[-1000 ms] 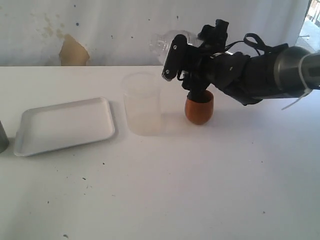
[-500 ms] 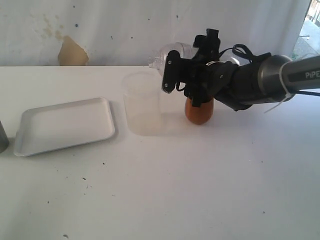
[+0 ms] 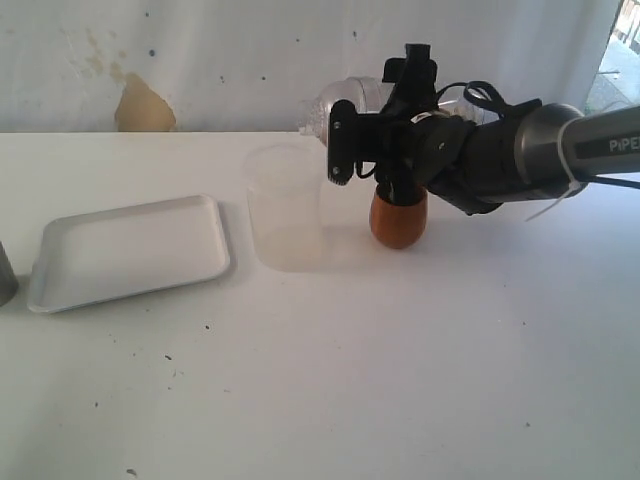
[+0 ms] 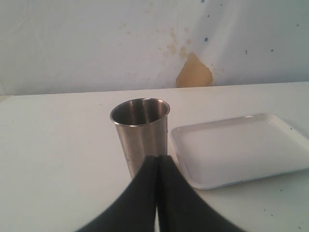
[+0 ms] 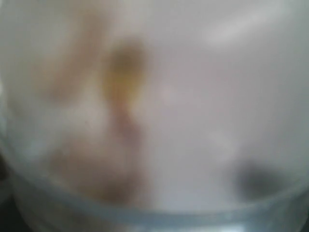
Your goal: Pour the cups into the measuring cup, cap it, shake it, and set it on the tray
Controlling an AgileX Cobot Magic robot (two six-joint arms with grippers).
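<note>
Wooden cup [image 3: 398,220] stands upright, ungrasped, as right gripper [image 3: 345,160], jaws wide around a tipped clear vessel [image 3: 335,95], has straightened above it, so pouring looks not started

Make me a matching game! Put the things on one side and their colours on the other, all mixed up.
Things:
1. tray
2. metal cup
3. little round cup
4. plastic cup standing beside the tray

Colours:
A. brown
B. cloudy see-through
C. white
D. shiny silver

Pairs: 1-C, 2-D, 3-A, 4-B
</note>
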